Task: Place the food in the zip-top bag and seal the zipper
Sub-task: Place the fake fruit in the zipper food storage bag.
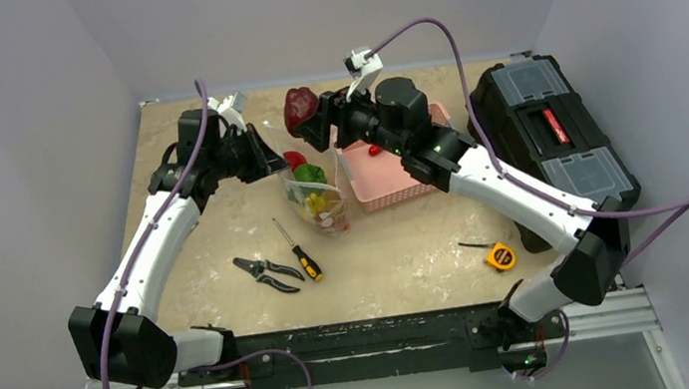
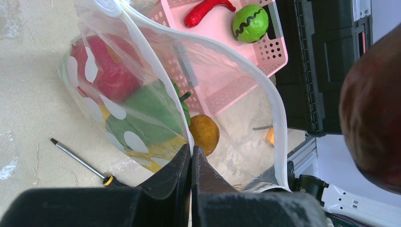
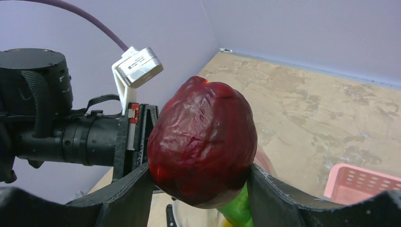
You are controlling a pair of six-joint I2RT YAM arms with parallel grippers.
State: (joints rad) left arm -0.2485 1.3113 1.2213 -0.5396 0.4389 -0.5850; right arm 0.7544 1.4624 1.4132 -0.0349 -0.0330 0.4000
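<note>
Zip-top bag (image 1: 319, 196) upright mid-table, nearer the far edge, mouth open. Left gripper (image 2: 191, 152) pinched tight on the mouth rim. White zipper (image 2: 280, 118) loops away from the fingers, unsealed.

Bag contents:
- red piece (image 2: 111, 71)
- green pepper (image 2: 149, 111)
- yellow piece (image 2: 153, 158) at the bottom
- orange-brown piece (image 2: 204, 134), seen through the mouth

Toward the near edge, left of centre: pliers (image 1: 265, 273), with screwdriver (image 1: 297, 249) just beside them.

Right gripper (image 3: 202, 184) clamped on a dark red piece (image 3: 203, 137), held in the air above the bag mouth, apart from it.

Pink basket (image 1: 395, 188) just right of the bag. It holds a red chilli (image 2: 203, 10) and a green round piece (image 2: 249, 22) with a dark wavy stripe.

Tape measure (image 1: 500, 255) toward the near edge, right of centre. Black toolbox (image 1: 554, 137) along the right edge.
</note>
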